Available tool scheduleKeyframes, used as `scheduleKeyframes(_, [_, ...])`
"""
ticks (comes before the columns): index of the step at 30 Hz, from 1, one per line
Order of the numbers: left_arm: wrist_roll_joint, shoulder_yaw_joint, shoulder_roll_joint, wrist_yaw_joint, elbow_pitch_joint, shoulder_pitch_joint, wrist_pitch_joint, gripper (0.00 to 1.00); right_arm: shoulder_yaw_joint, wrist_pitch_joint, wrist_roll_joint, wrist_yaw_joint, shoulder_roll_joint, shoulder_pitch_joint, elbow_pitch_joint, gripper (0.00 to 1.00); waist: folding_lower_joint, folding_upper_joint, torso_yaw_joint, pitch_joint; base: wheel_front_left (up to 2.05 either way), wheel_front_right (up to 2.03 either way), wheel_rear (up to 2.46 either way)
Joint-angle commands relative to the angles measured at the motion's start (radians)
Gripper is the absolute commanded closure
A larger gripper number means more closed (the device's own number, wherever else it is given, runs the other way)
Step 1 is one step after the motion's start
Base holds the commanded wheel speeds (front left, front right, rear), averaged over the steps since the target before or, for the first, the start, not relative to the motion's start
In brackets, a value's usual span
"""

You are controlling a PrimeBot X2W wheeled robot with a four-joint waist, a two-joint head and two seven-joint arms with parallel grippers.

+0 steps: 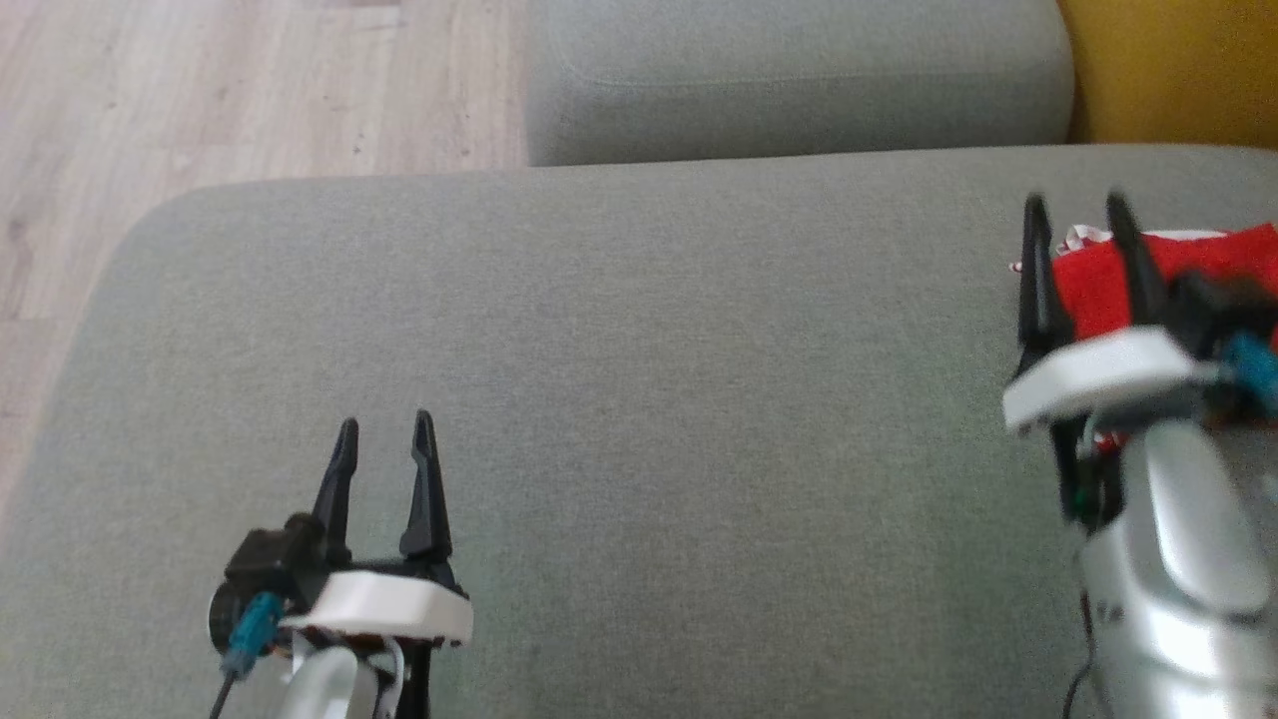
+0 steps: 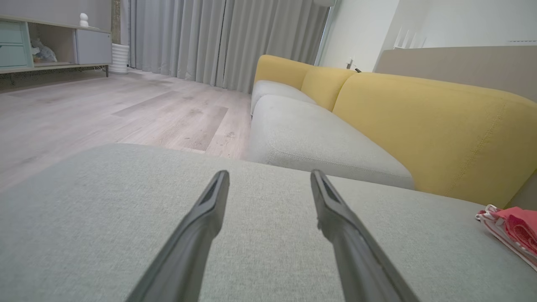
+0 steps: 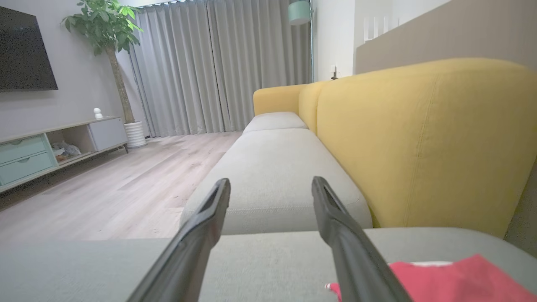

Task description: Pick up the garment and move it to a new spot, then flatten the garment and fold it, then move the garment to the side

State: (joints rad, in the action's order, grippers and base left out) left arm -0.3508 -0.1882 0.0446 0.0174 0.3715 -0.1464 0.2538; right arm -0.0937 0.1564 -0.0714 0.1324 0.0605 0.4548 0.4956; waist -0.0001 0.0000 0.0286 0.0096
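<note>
The garment (image 1: 1193, 268) is red with white striped trim and lies folded at the far right of the grey cushion (image 1: 639, 399). It also shows as a red bundle, the garment (image 2: 514, 228), at the right edge of the left wrist view and as a flat red patch, the garment (image 3: 453, 279), low in the right wrist view. My right gripper (image 1: 1080, 215) is open above the garment's left part, with nothing between its fingers. My left gripper (image 1: 384, 431) stands open over bare cushion at the lower left, far from the garment.
A second grey seat cushion (image 1: 799, 75) lies beyond the one I work over. The yellow sofa back (image 1: 1168, 70) rises at the far right. Wooden floor (image 1: 200, 90) runs along the cushion's left and far edge.
</note>
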Motion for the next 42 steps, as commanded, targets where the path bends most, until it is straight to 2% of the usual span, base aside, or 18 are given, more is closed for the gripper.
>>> scheduleKeyframes(1, [0.008, 0.028, 0.006, -0.009, -0.035, -0.015, 0.008, 0.0, 0.051, 0.044, -0.073, -0.002, -0.009, -0.024, -0.042, 0.0, 0.0001, 0.0, 0.016, -0.014, 0.0, 0.0, 0.0])
scheduleKeyframes(3, [0.002, 0.024, 0.006, -0.013, -0.038, -0.003, 0.008, 0.0, 0.073, 0.073, -0.135, -0.002, -0.01, -0.087, -0.042, 0.0, 0.0001, 0.0, 0.022, -0.02, 0.0, 0.0, 0.0])
scheduleKeyframes(14, [-0.011, 0.004, 0.006, -0.028, -0.049, 0.033, 0.008, 0.0, 0.118, 0.104, -0.152, -0.002, -0.01, -0.25, -0.042, 0.0, 0.0001, 0.0, 0.038, -0.031, 0.0, 0.0, 0.0])
scheduleKeyframes(25, [-0.016, 0.002, 0.006, -0.047, -0.055, 0.03, 0.008, 0.0, 0.123, 0.105, -0.147, -0.002, -0.01, -0.264, -0.055, 0.0, 0.0001, 0.0, 0.036, -0.032, 0.0, 0.0, 0.0])
scheduleKeyframes(42, [-0.057, 0.006, 0.006, -0.035, -0.049, 0.03, 0.008, 0.0, 0.131, 0.105, -0.156, -0.002, -0.01, -0.249, -0.07, 0.0, 0.0001, 0.0, 0.025, -0.03, 0.0, 0.0, 0.0])
